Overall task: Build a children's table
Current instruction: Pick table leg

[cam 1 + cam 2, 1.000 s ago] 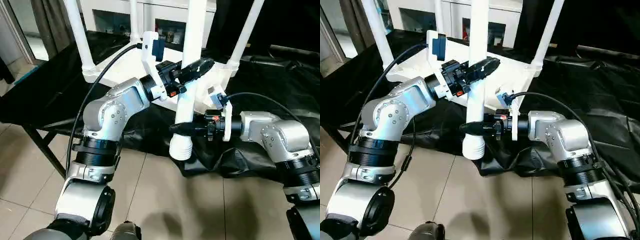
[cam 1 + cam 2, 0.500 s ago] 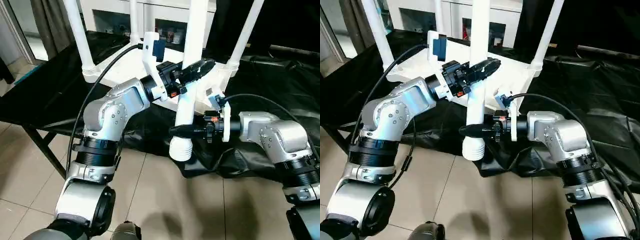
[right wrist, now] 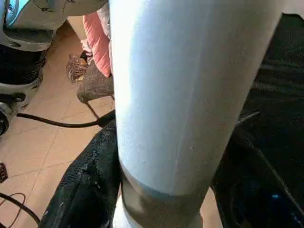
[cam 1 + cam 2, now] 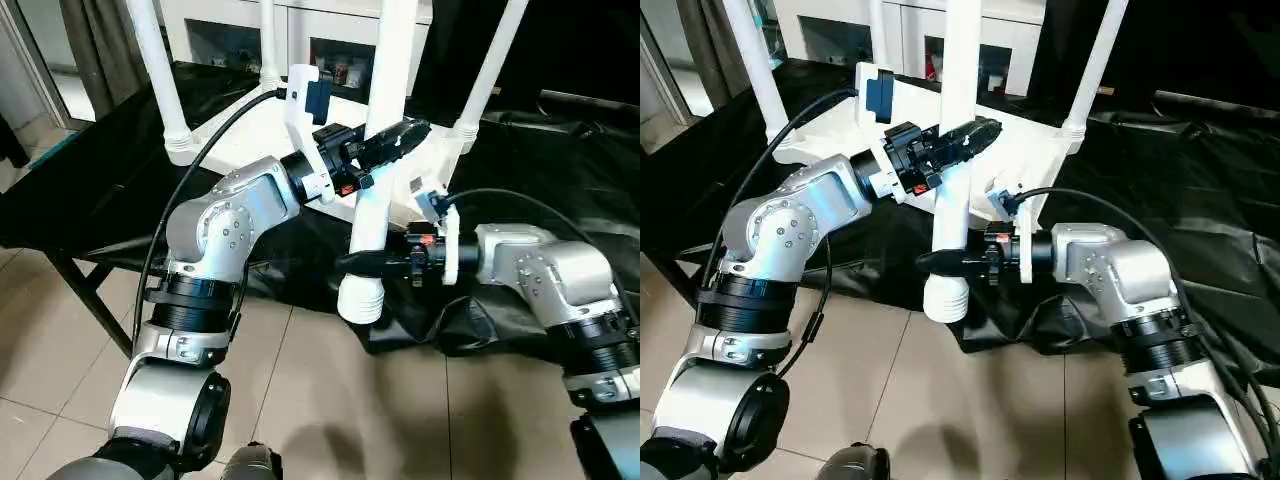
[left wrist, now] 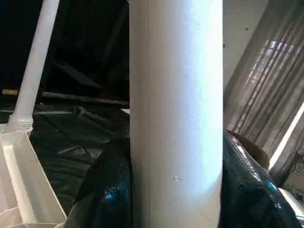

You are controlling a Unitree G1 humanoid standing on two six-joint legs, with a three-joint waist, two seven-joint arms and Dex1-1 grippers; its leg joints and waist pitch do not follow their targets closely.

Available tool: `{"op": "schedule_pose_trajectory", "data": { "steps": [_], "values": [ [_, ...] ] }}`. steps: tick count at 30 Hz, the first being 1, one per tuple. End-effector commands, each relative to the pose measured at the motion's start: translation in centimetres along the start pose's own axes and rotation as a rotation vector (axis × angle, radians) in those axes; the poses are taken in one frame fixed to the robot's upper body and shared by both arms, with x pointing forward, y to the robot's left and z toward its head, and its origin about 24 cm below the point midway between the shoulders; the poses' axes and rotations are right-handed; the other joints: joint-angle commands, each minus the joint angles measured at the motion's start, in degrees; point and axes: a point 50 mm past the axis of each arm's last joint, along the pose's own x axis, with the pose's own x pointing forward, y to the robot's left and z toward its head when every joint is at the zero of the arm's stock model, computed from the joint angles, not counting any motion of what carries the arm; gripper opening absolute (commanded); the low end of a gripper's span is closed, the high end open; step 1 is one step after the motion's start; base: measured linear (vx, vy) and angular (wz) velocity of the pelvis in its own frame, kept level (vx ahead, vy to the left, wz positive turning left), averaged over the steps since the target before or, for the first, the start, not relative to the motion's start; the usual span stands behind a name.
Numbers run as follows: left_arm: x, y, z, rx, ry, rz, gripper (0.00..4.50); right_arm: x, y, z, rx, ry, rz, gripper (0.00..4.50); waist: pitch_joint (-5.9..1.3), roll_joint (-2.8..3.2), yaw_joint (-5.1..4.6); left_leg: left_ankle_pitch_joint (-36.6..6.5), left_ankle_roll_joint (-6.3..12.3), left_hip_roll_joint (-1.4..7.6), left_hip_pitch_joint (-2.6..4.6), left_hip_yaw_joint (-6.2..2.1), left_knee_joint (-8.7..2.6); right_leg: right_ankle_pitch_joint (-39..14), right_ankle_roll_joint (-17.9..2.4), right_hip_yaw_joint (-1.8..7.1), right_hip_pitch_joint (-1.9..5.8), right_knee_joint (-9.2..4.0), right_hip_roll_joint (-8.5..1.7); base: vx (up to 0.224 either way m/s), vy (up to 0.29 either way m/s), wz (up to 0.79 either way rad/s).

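The children's table top [image 4: 245, 130] lies upside down on a black-draped bench. Three white legs [image 4: 155, 60] [image 4: 268, 35] [image 4: 490, 70] stand up from its corners. A fourth white leg [image 4: 368, 215] hangs upright in front of the near corner, its ribbed end [image 4: 361, 298] pointing down off the bench edge. My left gripper [image 4: 410, 130] is shut on this leg partway up; its black fingers [image 5: 107, 190] press both sides. Lower down my right gripper [image 4: 355, 262] straddles the same leg, open, with its fingers [image 3: 85, 190] loosely at each side.
A white cabinet with glass doors [image 4: 335, 55] stands behind the bench. The black sheet [image 4: 560, 150] hangs over the bench's front edge towards the tiled floor [image 4: 320, 400]. A dark bench leg [image 4: 90, 300] slants down at the left.
My right gripper has widened around the leg's lower part and crept slightly left. The left gripper and the leg have stayed nearly still.
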Motion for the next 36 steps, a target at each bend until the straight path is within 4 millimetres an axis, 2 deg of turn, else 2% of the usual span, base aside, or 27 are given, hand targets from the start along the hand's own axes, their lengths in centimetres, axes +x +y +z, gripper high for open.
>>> {"op": "schedule_pose_trajectory", "data": {
  "steps": [1, 6, 17, 18, 19, 21, 22, 23, 24, 26, 27, 28, 29, 30, 32, 33, 34, 35, 36],
  "values": [
    [0.4, -0.8, 1.0, 0.029, -0.017, -0.047, 1.77, 0.0, -0.1, -0.2, 0.001, 0.002, 0.008, 2.51, -5.41, -0.79, 0.08, -15.76, -1.58, 2.73, 2.55, -1.08, -3.89, -14.09, -10.53, 1.73, 2.01, -4.99, -3.56, 0.000, 0.000, 0.00],
    [0.4, -0.8, 1.1, 0.029, -0.017, -0.049, 1.77, 0.1, -0.1, -0.4, 0.007, 0.002, 0.010, 2.01, -5.44, -0.67, 0.12, -15.80, -1.58, 2.79, 2.58, -1.13, -3.92, -13.50, -10.70, 1.72, 2.01, -4.93, -3.55, 0.000, 0.000, 0.00],
    [0.5, -0.6, 1.0, 0.046, -0.023, -0.025, 1.77, 0.1, -0.2, -0.6, 0.002, -0.001, 0.003, 1.88, -5.42, -0.76, 0.12, -15.88, -1.65, 2.78, 2.58, -1.11, -3.93, -13.57, -10.80, 1.73, 2.04, -4.92, -3.58, 0.000, 0.000, 0.00],
    [0.5, -0.6, 0.9, 0.034, -0.022, -0.027, 2.33, 0.1, -0.2, -0.5, -0.003, -0.010, -0.001, 1.88, -5.41, -0.74, 0.13, -15.94, -1.66, 2.78, 2.59, -1.11, -3.94, -13.67, -10.80, 1.72, 2.01, -4.94, -3.56, 0.000, 0.000, 0.00],
    [0.4, -0.6, 0.9, 0.026, -0.022, -0.030, 2.47, 0.1, -0.2, -0.5, -0.006, -0.016, -0.004, 1.88, -5.43, -0.73, 0.12, -15.96, -1.67, 2.77, 2.55, -1.10, -3.91, -13.68, -10.80, 1.73, 2.03, -4.93, -3.61, 0.000, 0.000, 0.00],
    [0.3, -0.8, 0.6, 0.002, -0.013, -0.062, 2.47, 0.2, -0.3, -0.2, -0.015, -0.069, -0.010, 1.88, -5.45, -0.64, 0.13, -15.90, -1.59, 2.75, 2.54, -1.10, -3.89, -13.59, -11.08, 1.69, 1.97, -4.92, -3.67, 0.000, 0.000, 0.00],
    [0.3, -0.8, 0.5, 0.003, -0.030, -0.060, 2.54, 0.3, -0.2, -0.1, -0.019, -0.110, -0.009, 1.88, -5.47, -0.45, 0.20, -15.89, -1.59, 2.78, 2.56, -1.10, -3.89, -13.47, -11.19, 1.74, 1.90, -4.91, -3.74, 0.000, 0.000, 0.00],
    [0.3, -0.7, 0.5, 0.006, -0.055, -0.040, 2.82, 0.3, -0.2, 0.1, -0.020, -0.139, -0.011, 1.88, -5.53, -0.60, 0.12, -15.87, -1.50, 2.76, 2.47, -1.16, -3.92, -12.79, -11.43, 1.66, 2.02, -4.81, -3.62, 0.000, 0.000, 0.00],
    [0.3, -0.6, 0.4, -0.028, -0.091, -0.030, 2.89, 0.4, -0.2, 0.3, -0.013, -0.174, -0.014, 1.88, -5.52, -0.63, 0.14, -15.86, -1.36, 2.80, 2.47, -1.11, -3.94, -12.47, -11.65, 1.67, 2.05, -4.92, -3.66, 0.000, 0.000, 0.00],
    [0.3, -0.5, 0.5, -0.072, -0.131, -0.037, 2.89, 0.4, -0.1, 0.4, -0.009, -0.204, -0.017, 1.88, -5.54, -0.49, 0.18, -15.98, -1.31, 2.78, 2.56, -1.03, -3.83, -11.34, -12.61, 1.63, 2.08, -4.74, -3.64, 0.000, 0.000, 0.00],
    [0.2, -0.8, 0.9, -0.155, -0.245, -0.077, 2.88, 0.4, -0.2, 0.5, -0.005, -0.240, -0.033, 1.88, -5.54, -0.45, 0.27, -15.98, -1.23, 2.70, 2.52, -1.09, -3.76, -11.44, -12.74, 1.61, 2.04, -4.77, -3.69, 0.000, 0.000, 0.00],
    [0.0, -0.9, 1.2, -0.211, -0.326, -0.106, 2.88, 0.4, -0.2, 0.5, -0.002, -0.262, -0.044, 1.88, -5.50, -0.15, 0.42, -16.42, -1.39, 2.67, 2.37, -1.08, -3.66, -11.38, -13.68, 1.54, 2.17, -4.87, -3.90, 0.000, 0.000, 0.00],
    [-0.4, -0.9, 1.4, -0.242, -0.415, -0.121, 2.88, 0.3, -0.3, 0.5, 0.003, -0.298, -0.056, 1.88, -5.55, -0.36, 0.37, -16.70, -1.35, 2.67, 2.36, -1.13, -3.72, -10.93, -14.05, 1.49, 2.27, -4.76, -3.76, 0.000, 0.000, 0.00],
    [-0.4, -0.9, 1.4, -0.244, -0.420, -0.122, 2.88, 0.3, -0.3, 0.5, 0.004, -0.300, -0.057, 1.88, -5.55, 0.07, 0.45, -17.12, -1.35, 2.74, 2.43, -1.18, -3.72, -10.96, -14.22, 1.50, 2.20, -4.76, -3.77, 0.000, 0.000, 0.00],
    [-1.2, 0.0, 1.6, -0.294, -0.545, -0.060, 2.88, 0.0, -0.3, 0.5, 0.011, -0.373, -0.090, 1.88, -5.48, 0.42, 0.45, -19.77, -1.80, 2.74, 2.68, -1.30, -3.96, -13.14, -13.01, 1.50, 1.97, -5.15, -3.61, 0.000, 0.000, 0.00],
    [-1.5, 0.5, 1.6, -0.317, -0.586, -0.025, 2.88, -0.1, -0.3, 0.5, 0.012, -0.400, -0.103, 1.88, -5.44, 0.24, 0.25, -20.54, -2.10, 2.77, 2.63, -1.39, -4.17, -13.62, -12.15, 1.46, 2.08, -5.23, -3.53, 0.000, 0.000, 0.00],
    [-1.5, 0.5, 1.6, -0.317, -0.586, -0.025, 2.88, -0.1, -0.3, 0.5, 0.012, -0.400, -0.103, 1.88, -5.46, 0.20, 0.25, -20.90, -2.24, 2.76, 2.64, -1.44, -4.23, -14.11, -11.76, 1.45, 2.13, -5.29, -3.55, 0.000, 0.000, 0.00],
    [-2.0, 1.3, 1.8, -0.314, -0.613, 0.045, 2.88, -0.3, -0.3, 0.6, 0.010, -0.427, -0.123, 1.88, -5.47, 0.62, 0.33, -21.24, -2.65, 2.72, 2.68, -1.54, -4.27, -15.03, -11.03, 1.44, 2.16, -5.36, -3.66, 0.000, 0.000, 0.00],
    [-2.6, 2.2, 1.9, -0.266, -0.591, 0.137, 2.88, -0.7, -0.4, 0.6, 0.003, -0.446, -0.152, 1.88, -5.40, 0.51, 0.26, -21.49, -2.82, 2.77, 2.66, -1.51, -4.36, -15.57, -10.44, 1.50, 2.05, -5.61, -3.62, 0.000, 0.000, 0.00]
  ]
}}
